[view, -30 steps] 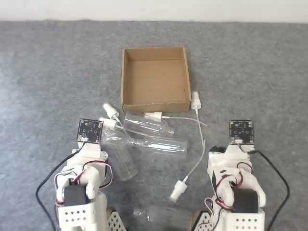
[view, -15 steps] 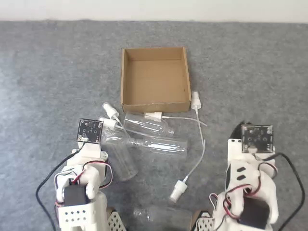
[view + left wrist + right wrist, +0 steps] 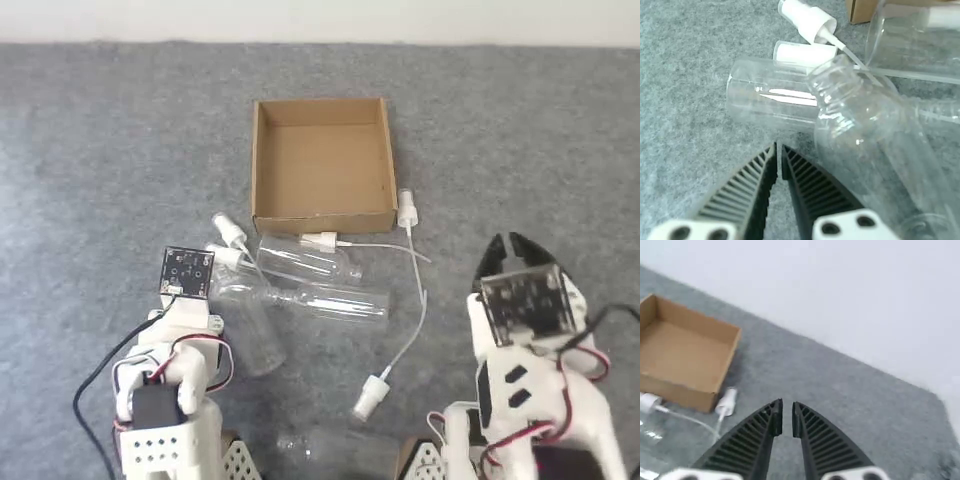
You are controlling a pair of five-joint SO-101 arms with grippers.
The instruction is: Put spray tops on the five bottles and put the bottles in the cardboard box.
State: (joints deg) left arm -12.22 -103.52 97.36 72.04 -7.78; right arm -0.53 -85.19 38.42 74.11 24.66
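Note:
The cardboard box (image 3: 320,165) stands open and empty at the back middle. Clear bottles without tops lie in front of it: one (image 3: 305,258) by the box wall, one (image 3: 335,303) nearer, one (image 3: 245,325) beside the left arm (image 3: 187,272), one (image 3: 330,445) at the front edge. Spray tops (image 3: 230,230) (image 3: 405,210) (image 3: 370,395) lie loose around them. My left gripper (image 3: 779,147) is shut just short of a lying bottle (image 3: 772,95), nothing in it. My right gripper (image 3: 510,240) is raised above the carpet on the right, shut and empty (image 3: 786,406).
Grey carpet covers the table. In the right wrist view, the box (image 3: 685,355) and two spray tops (image 3: 726,402) lie to the left, with a white wall beyond. Thin dip tubes (image 3: 415,300) trail between the bottles. Open carpet lies to the far left and right.
The right arm has lifted and tilted up, its wrist rising and shifting a little to the right. The left arm and all bottles have stayed put.

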